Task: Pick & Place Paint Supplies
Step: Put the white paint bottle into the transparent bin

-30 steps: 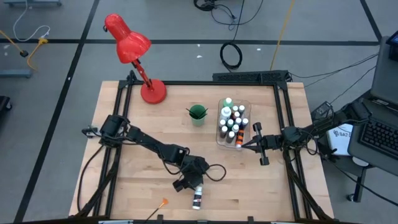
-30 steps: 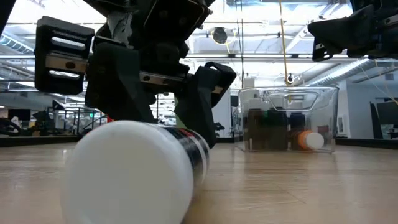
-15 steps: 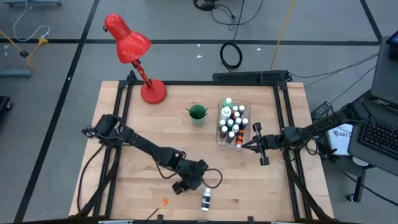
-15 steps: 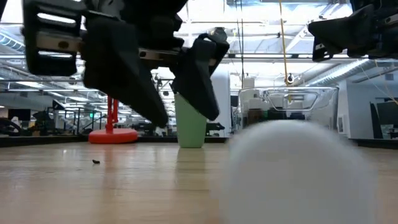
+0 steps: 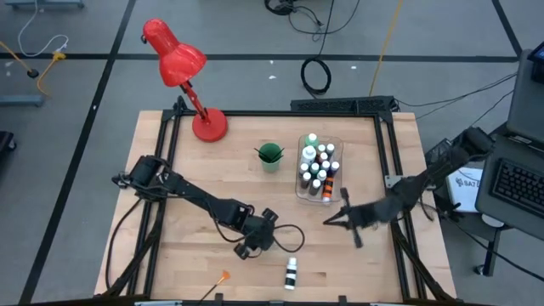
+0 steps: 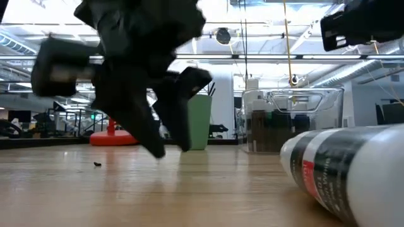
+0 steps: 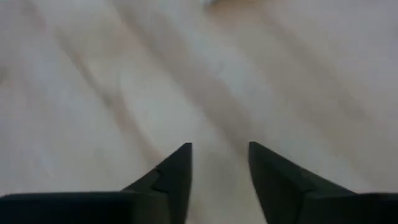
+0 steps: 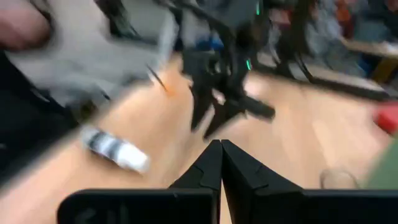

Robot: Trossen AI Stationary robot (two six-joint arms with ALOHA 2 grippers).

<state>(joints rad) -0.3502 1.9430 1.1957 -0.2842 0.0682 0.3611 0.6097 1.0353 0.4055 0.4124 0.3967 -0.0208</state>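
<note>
A white-capped, dark-banded paint bottle (image 5: 291, 274) lies on its side near the table's near edge, apart from both grippers; it is close in the low view (image 6: 347, 173) and off to one side in the right wrist view (image 8: 115, 149). My left gripper (image 5: 257, 243) hovers open over bare wood (image 7: 219, 168), left of the bottle. My right gripper (image 5: 326, 222) is shut (image 8: 219, 149) above the table's middle, right of the bottle and nearer than the bin. More bottles stand in the clear bin (image 5: 319, 167). An orange-tipped brush (image 5: 219, 280) lies at the near edge.
A green cup (image 5: 270, 156) with brushes stands left of the bin. A red desk lamp (image 5: 189, 81) sits at the far left corner. A black cable loops from my left gripper (image 5: 293, 238). Bare wood lies between the two arms.
The bottle has rolled along the near edge toward the right, away from my left gripper, which stood over it a second ago and has since tipped. My right arm has swung from beside the bin toward the near edge and the table's middle.
</note>
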